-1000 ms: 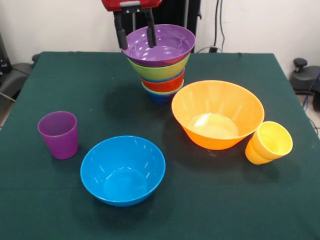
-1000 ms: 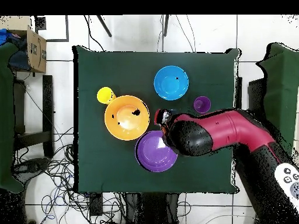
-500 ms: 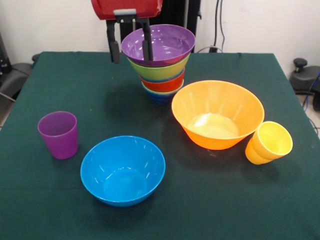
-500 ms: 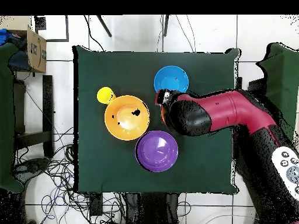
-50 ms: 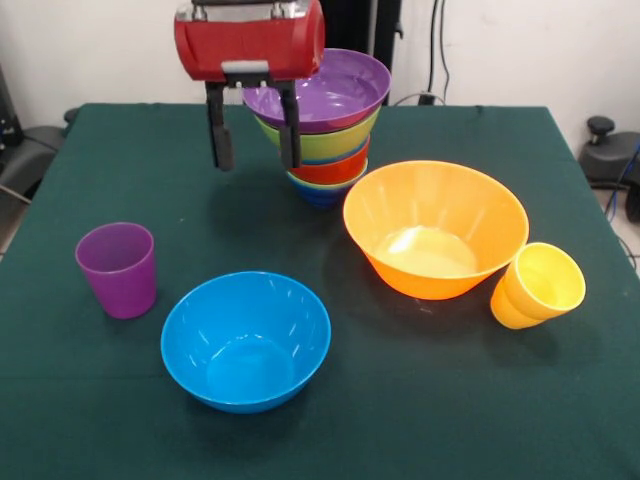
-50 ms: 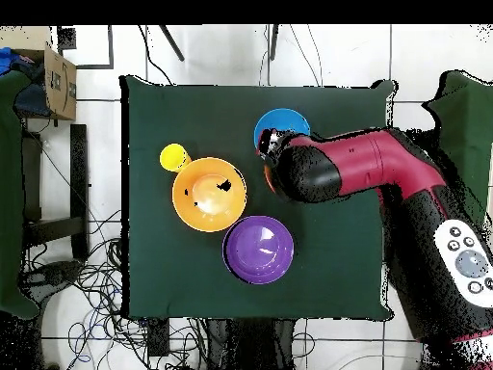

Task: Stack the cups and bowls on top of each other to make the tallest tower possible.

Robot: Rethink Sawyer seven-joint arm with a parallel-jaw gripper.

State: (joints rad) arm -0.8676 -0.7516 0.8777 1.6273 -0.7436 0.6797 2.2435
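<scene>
At the desk's (image 5: pixel 120 170) far side we have the tower (image 5: pixel 322 125) standing, purple bowl on top. Gripper (image 5: pixel 253 140) hangs beside it, spread open, empty. Left: blue bowl (image 5: pixel 246 340), orange bowl (image 5: pixel 436 229), both cups.

— What sort of room are you working in?
— A lab: your green-clothed bench (image 6: pixel 164 279) stands on a tiled floor (image 6: pixel 96 145), loose cables (image 6: pixel 91 289) tangled lower left, cardboard box (image 6: pixel 58 82) upper left.

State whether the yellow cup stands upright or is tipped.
Tipped. In the front view the yellow cup leans on the table, its open mouth angled up toward the camera, next to the orange bowl.
</scene>
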